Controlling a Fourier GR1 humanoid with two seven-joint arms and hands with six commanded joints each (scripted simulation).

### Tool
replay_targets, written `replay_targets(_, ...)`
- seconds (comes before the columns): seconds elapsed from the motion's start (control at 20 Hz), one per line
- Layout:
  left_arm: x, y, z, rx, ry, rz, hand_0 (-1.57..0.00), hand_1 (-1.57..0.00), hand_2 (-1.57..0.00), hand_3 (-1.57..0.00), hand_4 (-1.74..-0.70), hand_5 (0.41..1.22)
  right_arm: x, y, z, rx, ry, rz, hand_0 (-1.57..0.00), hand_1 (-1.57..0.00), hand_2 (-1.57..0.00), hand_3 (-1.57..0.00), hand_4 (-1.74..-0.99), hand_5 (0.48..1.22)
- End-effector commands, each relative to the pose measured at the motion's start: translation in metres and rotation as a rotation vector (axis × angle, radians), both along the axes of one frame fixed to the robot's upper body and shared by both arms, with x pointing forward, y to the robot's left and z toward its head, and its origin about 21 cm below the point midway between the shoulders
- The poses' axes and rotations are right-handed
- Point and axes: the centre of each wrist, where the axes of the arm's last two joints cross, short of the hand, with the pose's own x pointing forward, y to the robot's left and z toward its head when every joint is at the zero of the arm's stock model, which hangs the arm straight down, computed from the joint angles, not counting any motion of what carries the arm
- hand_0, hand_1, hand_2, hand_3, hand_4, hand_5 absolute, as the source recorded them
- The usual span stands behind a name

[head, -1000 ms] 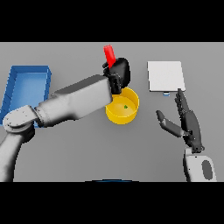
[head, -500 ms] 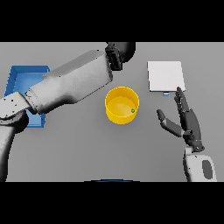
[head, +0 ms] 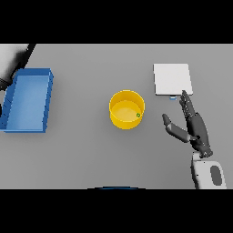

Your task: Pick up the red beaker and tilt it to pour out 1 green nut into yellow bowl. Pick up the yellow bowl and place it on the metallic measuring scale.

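From where I sit, the biggest change is on the far left: my left arm, which a second ago reached right across the table with the red beaker tipped over the bowl, has swung away. Only a stretch of its white and grey forearm shows at the upper left corner now. The left hand is out of frame, and so is the red beaker, so I can't say where the beaker ended up or whether the hand has let go of it.

Just below that arm sits the shallow blue rectangular tray, in the same spot as before.

At the centre of the grey table the round yellow bowl stands upright and uncovered, now that nothing hangs over it. One small green nut lies inside, against the right-hand wall. I read that as the pouring step done.

Further right, the flat square metallic measuring scale lies toward the back, well apart from the bowl. My right hand hovers just in front of the scale's near edge, as it did a second ago, its dark fingers straight, thumb spread toward the bowl, holding nothing.

What remains, as I judge it, is the second half: take the bowl by its rim and carry it onto the scale. The right hand is the nearer one, and the lift should be kept level so the nut stays in.
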Motion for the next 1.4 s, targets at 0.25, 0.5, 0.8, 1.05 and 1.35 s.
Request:
replay_targets(0.25,0.013,0.104,-0.020,-0.518,-0.014,0.182,-1.57,-1.56,-1.56,-1.40,-1.71,1.220,0.005,0.001,-0.002,-0.025,-0.042,0.030,0.00,0.00,0.00,0.00,-1.301,0.652)
replay_targets(0.5,0.012,0.158,-0.074,-0.742,-0.041,0.407,-1.57,-1.57,-1.57,-1.44,-1.73,1.221,0.011,0.007,0.000,0.002,-0.009,0.026,0.00,0.00,0.00,0.00,-1.276,0.654)
replay_targets(0.8,-0.004,0.200,-0.160,-0.980,0.013,0.639,-1.57,-1.57,-1.57,-1.42,-1.74,1.221,0.007,0.000,-0.004,-0.025,-0.020,0.029,0.00,0.00,0.00,0.00,-1.307,0.677)
replay_targets(1.05,-0.033,0.218,-0.205,-1.076,-0.003,0.746,-1.57,-1.57,-1.57,-1.52,-1.74,1.221,0.006,-0.001,-0.006,-0.032,-0.015,0.039,0.00,0.00,0.00,0.00,-1.304,0.707)
replay_targets(1.35,-0.063,0.223,-0.226,-1.119,-0.030,0.749,-1.57,-1.57,-1.57,-1.34,-1.74,1.221,0.005,0.000,-0.004,-0.063,-0.030,0.031,0.00,0.00,0.00,0.00,-1.327,0.724)
